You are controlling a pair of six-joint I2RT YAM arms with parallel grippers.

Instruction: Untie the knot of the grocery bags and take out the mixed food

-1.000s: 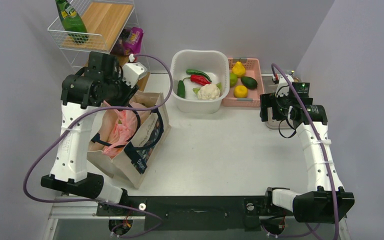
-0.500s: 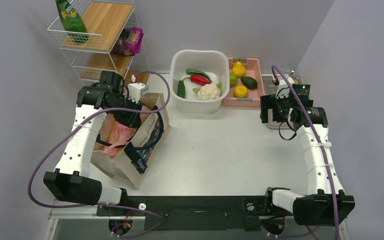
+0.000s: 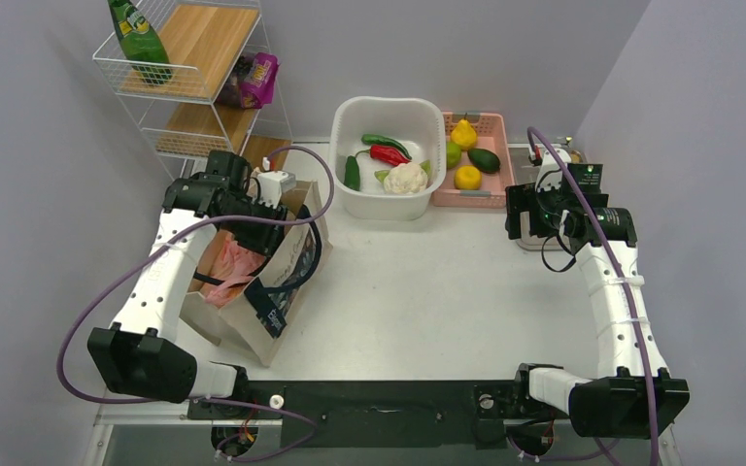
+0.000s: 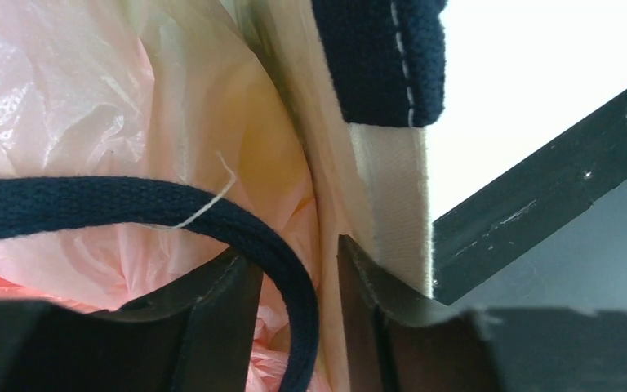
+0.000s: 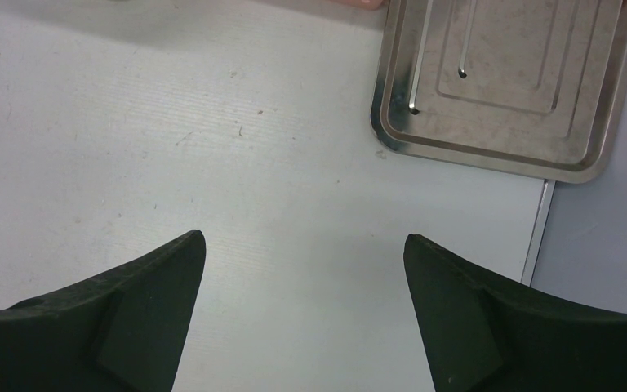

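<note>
The beige canvas tote (image 3: pixel 287 277) stands at the left of the table with the crumpled pink plastic bag (image 3: pixel 234 264) inside it. My left gripper (image 3: pixel 253 231) reaches down into the tote's mouth. In the left wrist view the left gripper (image 4: pixel 294 251) is open, its jaws partly apart. A black strap (image 4: pixel 131 200) loops down between them in front of the pink bag (image 4: pixel 65 98), and the right finger lies against the tote wall (image 4: pixel 384 188). The knot is hidden. A green bottle (image 3: pixel 139 41) stands on the wire shelf. My right gripper (image 5: pixel 304 237) hangs wide open over bare table, holding nothing.
A white tub (image 3: pixel 350 199) holds cauliflower, red pepper and green vegetables. Beside it is a pink basket (image 3: pixel 494 124) of yellow and green fruit. A metal tray (image 5: pixel 498 82) lies just beyond the right gripper (image 3: pixel 536 216). The wire shelf (image 3: pixel 121 85) also carries a purple packet (image 3: pixel 260 78).
The left arm has come down from above the tote and pushed its gripper into the tote's mouth, toward the right wall. The right arm has not moved.
</note>
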